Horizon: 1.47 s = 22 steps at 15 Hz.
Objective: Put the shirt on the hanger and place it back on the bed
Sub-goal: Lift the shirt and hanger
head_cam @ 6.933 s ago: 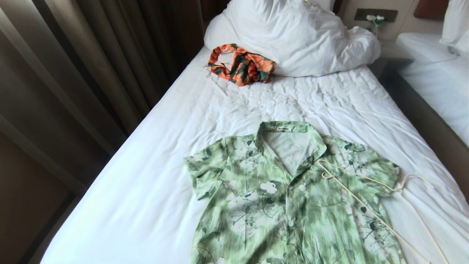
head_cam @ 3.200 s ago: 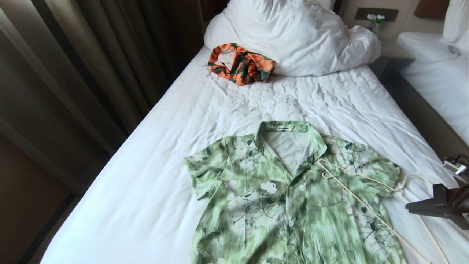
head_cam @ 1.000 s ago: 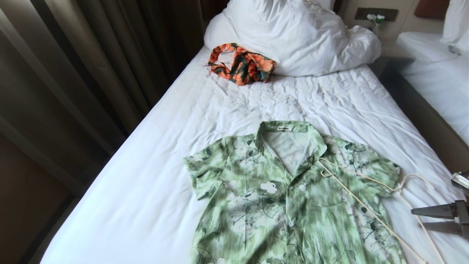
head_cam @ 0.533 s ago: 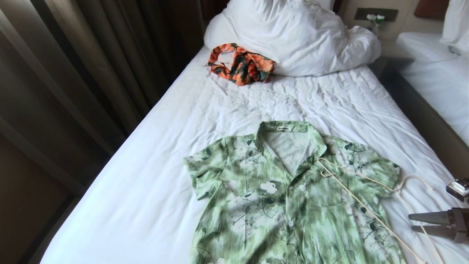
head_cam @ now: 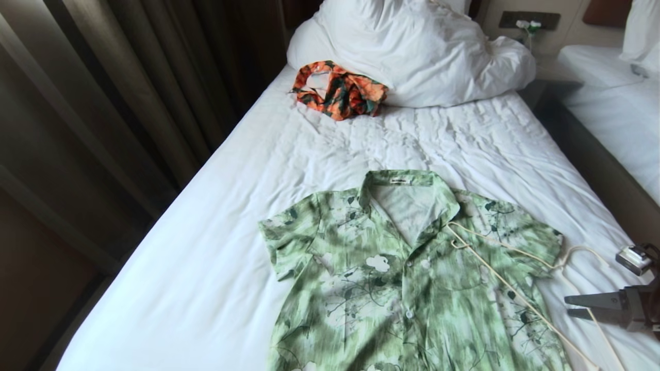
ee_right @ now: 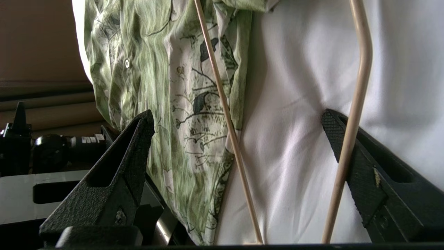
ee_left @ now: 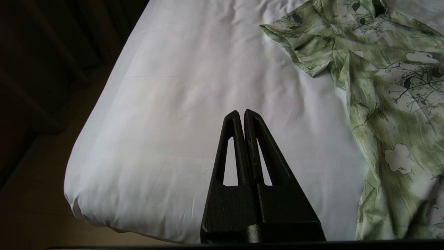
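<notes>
You are at the start: the shirt point(head_cam: 412, 278) lies flat on the bed point(head_cam: 216, 247), the hanger point(head_cam: 521, 288) on it, unlifted. Your right gripper point(head_cam: 570, 306) stands wide beside its rods; left gripper point(ee_left: 242, 114) closed, idle.

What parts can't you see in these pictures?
- The shirt: its bottom hem is cut off by the head view's lower edge.
- The hanger: its lower end runs off the same edge, so its full shape is unknown.
- The right claw: whether it touches the hanger is unclear; the arm behind it is cut off at the frame's side.
- The left claw: missing from the head view.
</notes>
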Motion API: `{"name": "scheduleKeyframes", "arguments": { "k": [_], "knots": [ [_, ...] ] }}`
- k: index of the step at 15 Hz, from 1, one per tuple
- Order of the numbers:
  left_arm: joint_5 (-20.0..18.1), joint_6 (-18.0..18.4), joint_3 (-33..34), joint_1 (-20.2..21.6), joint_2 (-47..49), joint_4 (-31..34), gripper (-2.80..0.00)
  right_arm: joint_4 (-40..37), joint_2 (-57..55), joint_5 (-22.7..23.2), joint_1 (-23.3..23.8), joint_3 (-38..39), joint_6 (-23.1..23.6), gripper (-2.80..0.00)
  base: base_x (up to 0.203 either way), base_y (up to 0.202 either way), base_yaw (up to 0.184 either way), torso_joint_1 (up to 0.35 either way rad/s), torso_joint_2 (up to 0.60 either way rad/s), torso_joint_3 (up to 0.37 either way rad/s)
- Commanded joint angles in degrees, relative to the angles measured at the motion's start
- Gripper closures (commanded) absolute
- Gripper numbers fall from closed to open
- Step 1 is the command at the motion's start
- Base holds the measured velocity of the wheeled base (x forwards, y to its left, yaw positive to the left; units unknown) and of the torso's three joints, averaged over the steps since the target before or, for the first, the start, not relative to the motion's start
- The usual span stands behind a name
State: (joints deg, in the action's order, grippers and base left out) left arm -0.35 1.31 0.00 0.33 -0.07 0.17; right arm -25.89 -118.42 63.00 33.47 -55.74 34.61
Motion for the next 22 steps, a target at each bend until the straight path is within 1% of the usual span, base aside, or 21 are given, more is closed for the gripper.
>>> {"name": "scheduleKeyframes", "arguments": {
  "k": [1,4,8,10,14,20,21,22],
  "knots": [
    [0.0,0.04,0.03,0.02,0.07,0.0,0.0,1.27,0.86,0.45,-0.25,0.08,0.04,-2.8,0.0,0.0,0.0,0.0,0.0,0.0],
    [0.0,0.01,0.09,0.02,0.07,0.0,0.0,2.61,-0.33,0.37,-0.69,0.12,0.02,-2.8,0.0,0.0,0.0,0.0,0.0,0.0],
    [0.0,0.04,0.03,-0.04,0.07,0.0,0.0,8.51,-1.73,0.37,-1.71,1.74,-0.04,-2.8,0.0,0.0,0.0,0.0,0.0,0.0],
    [0.0,0.03,0.08,0.02,0.07,0.0,0.0,10.17,-1.24,0.37,-2.76,2.35,-1.62,-2.8,0.0,0.0,0.0,0.0,0.0,0.0],
    [0.0,0.01,0.0,0.02,0.07,0.0,0.0,17.93,-1.12,0.28,-3.32,5.29,-4.16,-2.8,0.0,0.0,0.0,0.0,0.0,0.0],
    [0.0,0.01,0.07,-0.02,0.07,0.0,0.0,18.24,-0.94,0.19,-4.12,5.46,-4.2,-2.8,0.0,0.0,0.0,0.0,0.0,0.0],
    [0.0,0.01,0.08,0.0,0.07,0.0,0.0,18.24,-0.94,0.19,-4.12,5.46,-4.2,0.0,0.0,0.0,0.0,0.0,0.0,0.0],
    [0.0,0.01,0.0,0.02,0.07,0.0,0.0,18.24,-0.94,0.19,-4.12,5.46,-4.2,0.0,0.0,0.0,0.0,0.0,0.0,0.0]
  ]
}}
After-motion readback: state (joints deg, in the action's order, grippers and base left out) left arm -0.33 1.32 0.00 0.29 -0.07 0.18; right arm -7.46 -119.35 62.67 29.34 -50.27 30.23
